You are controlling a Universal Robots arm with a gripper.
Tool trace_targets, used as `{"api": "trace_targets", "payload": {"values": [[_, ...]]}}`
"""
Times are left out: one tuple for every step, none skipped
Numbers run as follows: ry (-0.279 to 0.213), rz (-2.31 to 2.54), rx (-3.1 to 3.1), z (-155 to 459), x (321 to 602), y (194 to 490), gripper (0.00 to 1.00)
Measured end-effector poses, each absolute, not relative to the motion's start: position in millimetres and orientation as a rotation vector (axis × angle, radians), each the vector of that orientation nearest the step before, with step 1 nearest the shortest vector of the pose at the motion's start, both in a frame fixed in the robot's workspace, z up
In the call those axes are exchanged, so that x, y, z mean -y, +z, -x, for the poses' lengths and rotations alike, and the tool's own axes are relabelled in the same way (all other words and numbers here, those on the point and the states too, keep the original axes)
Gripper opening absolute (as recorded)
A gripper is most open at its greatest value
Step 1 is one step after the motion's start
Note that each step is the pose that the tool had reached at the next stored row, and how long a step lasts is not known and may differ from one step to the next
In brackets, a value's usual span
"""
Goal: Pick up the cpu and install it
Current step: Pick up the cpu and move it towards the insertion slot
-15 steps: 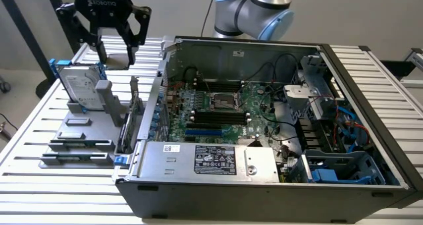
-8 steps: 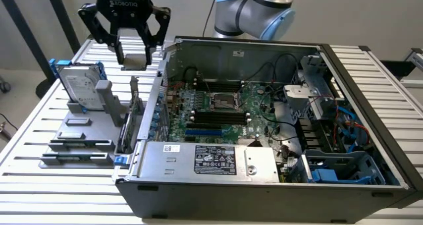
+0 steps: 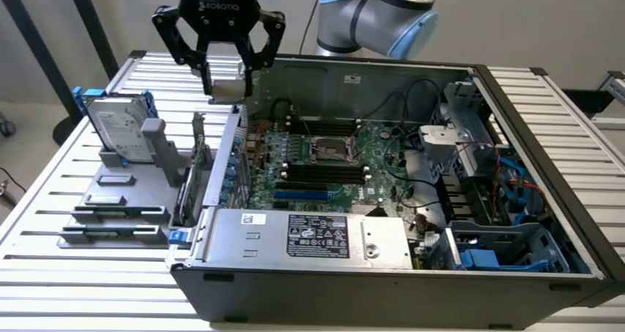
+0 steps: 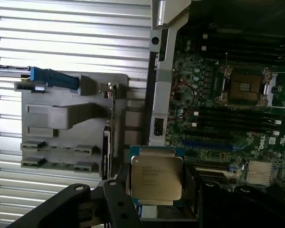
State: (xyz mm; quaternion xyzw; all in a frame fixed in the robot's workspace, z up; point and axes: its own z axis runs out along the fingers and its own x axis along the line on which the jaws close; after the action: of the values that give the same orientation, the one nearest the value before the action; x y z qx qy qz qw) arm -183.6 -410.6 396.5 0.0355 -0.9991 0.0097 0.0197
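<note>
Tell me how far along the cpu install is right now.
Done: the cpu is picked up, clamped in the gripper and clear of every surface. In hand: it hangs in the air near the edge of the case on the exterior view's left, short of the motherboard. Left: the socket looks empty, so the cpu is not yet installed.

The cpu [image 4: 156,178] is a small flat square chip with a dull silver-grey top, faint print and a green edge. My tool [image 3: 227,89] grips its sides, holding it in the air over the computer case's [image 3: 391,273] wall on the exterior view's left.
</note>
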Motion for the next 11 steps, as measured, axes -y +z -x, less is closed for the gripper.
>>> {"api": "trace_targets", "payload": {"values": [[0.030, -0.110, 3.100, 179, 410, 396, 0.55], [0.030, -0.110, 3.100, 174, 410, 396, 0.55], [0.030, -0.110, 3.100, 170, 409, 396, 0.55], [0.030, -0.110, 3.100, 165, 409, 396, 0.55], [0.030, -0.110, 3.100, 161, 408, 396, 0.55], [0.030, -0.110, 3.100, 156, 407, 395, 0.55], [0.030, -0.110, 3.100, 152, 406, 395, 0.55], [0.030, -0.110, 3.100, 147, 404, 394, 0.55], [0.030, -0.110, 3.100, 142, 402, 393, 0.55], [0.030, -0.110, 3.100, 138, 401, 392, 0.55], [0.030, -0.110, 3.100, 133, 399, 390, 0.55]]}}
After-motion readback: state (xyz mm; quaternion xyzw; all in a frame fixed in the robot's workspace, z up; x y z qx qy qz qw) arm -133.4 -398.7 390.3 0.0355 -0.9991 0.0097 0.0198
